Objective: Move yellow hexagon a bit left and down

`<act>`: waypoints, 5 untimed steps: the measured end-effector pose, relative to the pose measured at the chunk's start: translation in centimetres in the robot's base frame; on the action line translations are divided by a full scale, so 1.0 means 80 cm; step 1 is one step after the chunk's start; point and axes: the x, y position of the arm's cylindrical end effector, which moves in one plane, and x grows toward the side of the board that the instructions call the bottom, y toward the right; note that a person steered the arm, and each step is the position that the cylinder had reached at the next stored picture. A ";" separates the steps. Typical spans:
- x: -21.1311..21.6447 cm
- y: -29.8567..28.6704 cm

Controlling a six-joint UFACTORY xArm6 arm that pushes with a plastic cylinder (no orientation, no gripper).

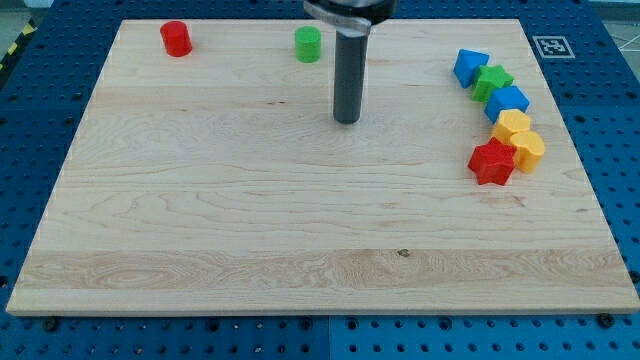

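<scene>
Two yellow blocks sit in a cluster at the view's right. The upper one looks like the yellow hexagon. The lower yellow block touches it from below; its shape is a heart. A red star (492, 162) touches the heart's left side. My tip (347, 120) rests on the board near the top centre, far to the left of the hexagon and apart from every block.
Above the yellow blocks, a blue block (508, 101), a green star (493, 82) and another blue block (470, 66) form a curved chain. A green cylinder (308, 44) and a red cylinder (176, 38) stand near the wooden board's (200, 220) top edge.
</scene>
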 end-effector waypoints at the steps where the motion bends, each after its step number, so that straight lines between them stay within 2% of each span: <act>1: 0.089 -0.019; 2: 0.189 0.019; 3: 0.253 0.147; 4: 0.250 0.286; 5: 0.222 0.403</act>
